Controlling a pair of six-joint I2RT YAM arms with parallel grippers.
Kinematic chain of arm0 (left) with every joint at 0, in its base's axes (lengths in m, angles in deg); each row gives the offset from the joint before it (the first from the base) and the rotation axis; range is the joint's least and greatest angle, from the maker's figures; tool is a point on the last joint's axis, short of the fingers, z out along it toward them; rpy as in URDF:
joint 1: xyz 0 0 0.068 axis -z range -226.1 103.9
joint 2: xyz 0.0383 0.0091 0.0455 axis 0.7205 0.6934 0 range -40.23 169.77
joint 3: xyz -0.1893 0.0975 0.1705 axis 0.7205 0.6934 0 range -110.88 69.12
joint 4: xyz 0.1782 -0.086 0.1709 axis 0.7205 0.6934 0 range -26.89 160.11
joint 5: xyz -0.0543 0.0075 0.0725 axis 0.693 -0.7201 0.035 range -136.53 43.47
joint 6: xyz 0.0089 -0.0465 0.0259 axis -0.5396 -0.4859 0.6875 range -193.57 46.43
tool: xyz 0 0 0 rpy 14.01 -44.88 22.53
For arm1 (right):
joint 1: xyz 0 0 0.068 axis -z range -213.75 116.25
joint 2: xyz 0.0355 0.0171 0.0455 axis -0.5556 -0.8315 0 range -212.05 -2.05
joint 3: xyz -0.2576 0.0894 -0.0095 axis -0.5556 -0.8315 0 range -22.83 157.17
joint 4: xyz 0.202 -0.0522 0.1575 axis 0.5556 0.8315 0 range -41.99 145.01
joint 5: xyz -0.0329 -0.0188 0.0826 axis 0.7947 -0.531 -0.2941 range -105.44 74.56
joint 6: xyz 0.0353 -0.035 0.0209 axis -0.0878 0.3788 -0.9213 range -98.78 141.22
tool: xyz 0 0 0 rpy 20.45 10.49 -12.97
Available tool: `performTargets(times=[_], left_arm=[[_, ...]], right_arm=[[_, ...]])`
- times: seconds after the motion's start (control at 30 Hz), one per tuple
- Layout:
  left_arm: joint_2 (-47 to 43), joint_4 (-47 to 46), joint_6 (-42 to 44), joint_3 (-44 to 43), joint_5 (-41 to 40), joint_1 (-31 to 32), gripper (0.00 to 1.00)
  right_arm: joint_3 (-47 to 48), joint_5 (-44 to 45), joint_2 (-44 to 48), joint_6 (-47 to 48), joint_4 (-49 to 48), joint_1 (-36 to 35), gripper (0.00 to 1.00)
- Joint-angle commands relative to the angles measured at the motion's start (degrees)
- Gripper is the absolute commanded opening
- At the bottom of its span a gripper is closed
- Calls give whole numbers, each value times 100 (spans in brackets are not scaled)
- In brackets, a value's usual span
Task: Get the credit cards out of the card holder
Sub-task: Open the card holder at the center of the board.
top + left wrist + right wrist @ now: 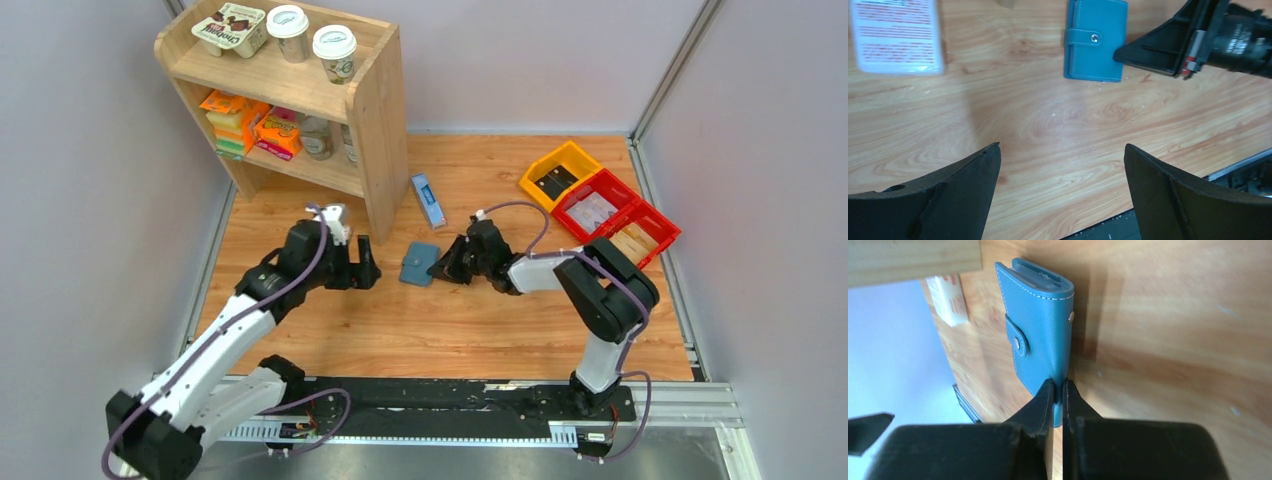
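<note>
Pale wood-grain bench, w/ open wooden shelf unit at rear left: the task looks barely begun. Left arm's black fingers hover spread wide over bare bench, near but apart from the small flat teal-blue leather-look card holder. The card holder lies flat mid-bench, just right of the shelf unit's foot. Right arm's black fingers are pressed together on the card holder's edge facing them. A sliver of teal shows betw. them, so apparently a pinch on that rim. Card holder is folded shut, its small closure tab across the front and the silver snap stud fastened. No cards visible outside it. Left to do, by the look of it: pop the tab, open the card holder, draw out every card.
</note>
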Motion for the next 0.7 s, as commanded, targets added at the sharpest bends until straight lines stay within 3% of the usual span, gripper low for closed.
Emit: performTargets(times=[0.0, 0.2, 0.27, 0.43, 0.67], left_arm=[[841, -465, -180, -353, -609, 743, 100], [1948, -712, -286, -739, -917, 1499, 100], [2326, -756, -313, -898, -952, 1780, 100], [3135, -651, -426, -1328, -874, 2001, 97], [3735, -264, -427, -1900, -856, 2132, 94]], right_arm=[[-457, -211, 643, 807, 1068, 65, 1], [-1231, -255, 1417, 895, 1227, 65, 3], [-1363, -307, 1505, 869, 1087, 82, 10], [-1504, -615, 1304, 755, 517, 346, 25], [-1697, -993, 882, 570, -441, 662, 31]])
